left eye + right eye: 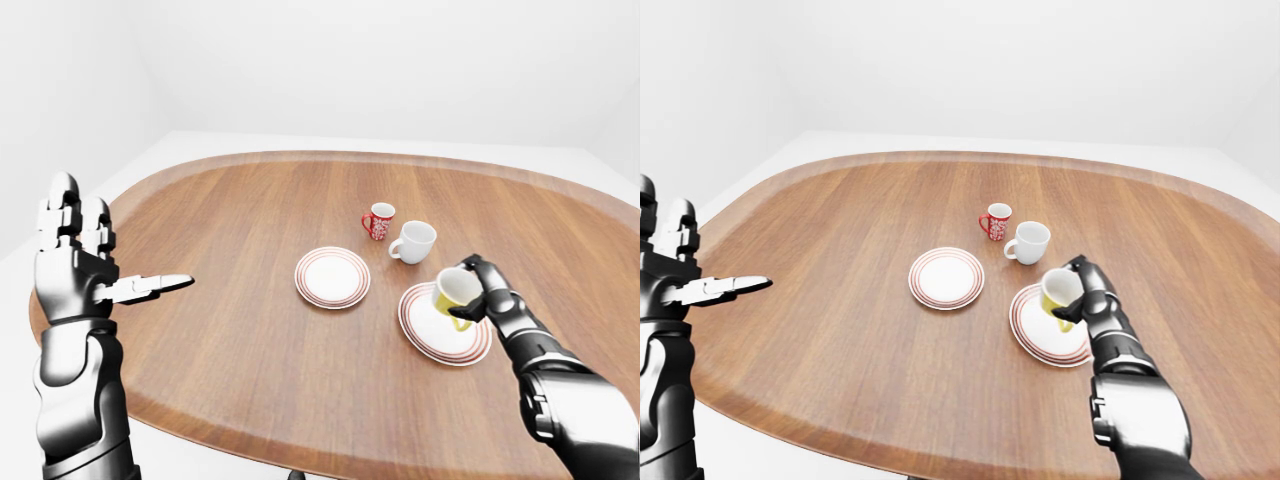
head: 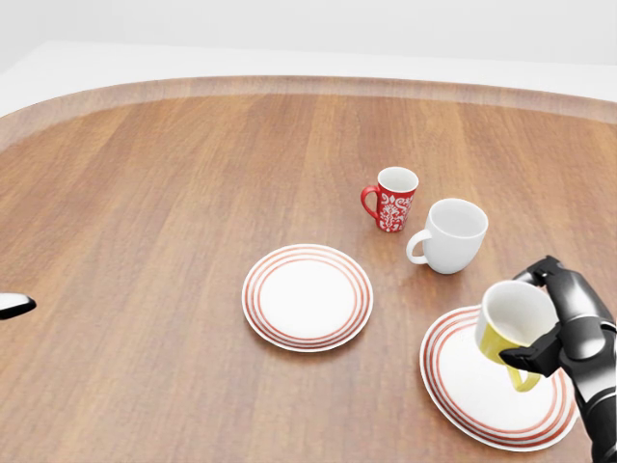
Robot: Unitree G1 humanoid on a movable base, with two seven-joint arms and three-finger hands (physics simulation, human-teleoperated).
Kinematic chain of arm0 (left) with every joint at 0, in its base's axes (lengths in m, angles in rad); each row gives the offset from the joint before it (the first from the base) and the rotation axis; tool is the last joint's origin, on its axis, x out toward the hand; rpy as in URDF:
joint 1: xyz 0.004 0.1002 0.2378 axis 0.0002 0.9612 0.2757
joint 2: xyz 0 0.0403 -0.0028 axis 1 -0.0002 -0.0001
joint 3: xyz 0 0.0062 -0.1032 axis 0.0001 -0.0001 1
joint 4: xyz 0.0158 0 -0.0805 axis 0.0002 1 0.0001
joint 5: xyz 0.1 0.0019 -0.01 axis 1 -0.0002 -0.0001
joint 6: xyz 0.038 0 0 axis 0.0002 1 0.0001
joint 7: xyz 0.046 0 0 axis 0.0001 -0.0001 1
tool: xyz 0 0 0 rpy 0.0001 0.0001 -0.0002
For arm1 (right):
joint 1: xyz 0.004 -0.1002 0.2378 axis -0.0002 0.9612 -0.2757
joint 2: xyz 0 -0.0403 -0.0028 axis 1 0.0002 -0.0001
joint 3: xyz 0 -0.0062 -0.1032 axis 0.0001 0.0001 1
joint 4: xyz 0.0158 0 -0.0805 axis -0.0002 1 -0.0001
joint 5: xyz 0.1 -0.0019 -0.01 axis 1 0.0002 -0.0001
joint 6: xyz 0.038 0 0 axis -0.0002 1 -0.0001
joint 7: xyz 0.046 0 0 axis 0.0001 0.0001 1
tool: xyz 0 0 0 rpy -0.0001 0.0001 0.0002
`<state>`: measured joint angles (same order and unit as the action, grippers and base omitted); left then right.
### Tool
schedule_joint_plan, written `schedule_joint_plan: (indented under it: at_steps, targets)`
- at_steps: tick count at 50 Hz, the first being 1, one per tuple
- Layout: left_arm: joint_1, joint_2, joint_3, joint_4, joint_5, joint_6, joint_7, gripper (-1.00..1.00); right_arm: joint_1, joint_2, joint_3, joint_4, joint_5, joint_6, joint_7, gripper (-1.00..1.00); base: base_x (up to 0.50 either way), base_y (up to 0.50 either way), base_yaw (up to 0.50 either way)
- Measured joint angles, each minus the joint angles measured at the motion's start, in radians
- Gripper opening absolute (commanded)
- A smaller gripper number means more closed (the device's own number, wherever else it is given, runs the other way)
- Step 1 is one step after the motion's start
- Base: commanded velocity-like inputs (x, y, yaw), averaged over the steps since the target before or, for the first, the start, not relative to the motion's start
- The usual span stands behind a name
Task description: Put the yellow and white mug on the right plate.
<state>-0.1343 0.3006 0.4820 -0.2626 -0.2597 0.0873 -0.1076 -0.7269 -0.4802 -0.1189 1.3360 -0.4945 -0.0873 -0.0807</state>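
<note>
Big oval wooden table (image 1: 250,300), reddish-brown plank grain running near to far, lighter rounded rim all the way round. It fills most of the head view. Walls (image 1: 400,60) plain white, no windows or doors visible. Floor (image 1: 180,145) white too, showing past the far edge and at left. Light flat and even, only soft shadows on the tabletop. A dark bit of table base shows below the near edge.
</note>
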Motion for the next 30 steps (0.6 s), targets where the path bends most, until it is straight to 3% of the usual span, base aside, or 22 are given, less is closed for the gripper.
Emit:
schedule_joint_plan:
  at_steps: [30]
  targets:
    - [0.000,0.000,0.000,0.000,0.000,0.000,0.000,1.00,-0.001,-0.007,-0.006,0.000,0.013,0.000,-0.013,-1.00,0.00,0.00,0.00]
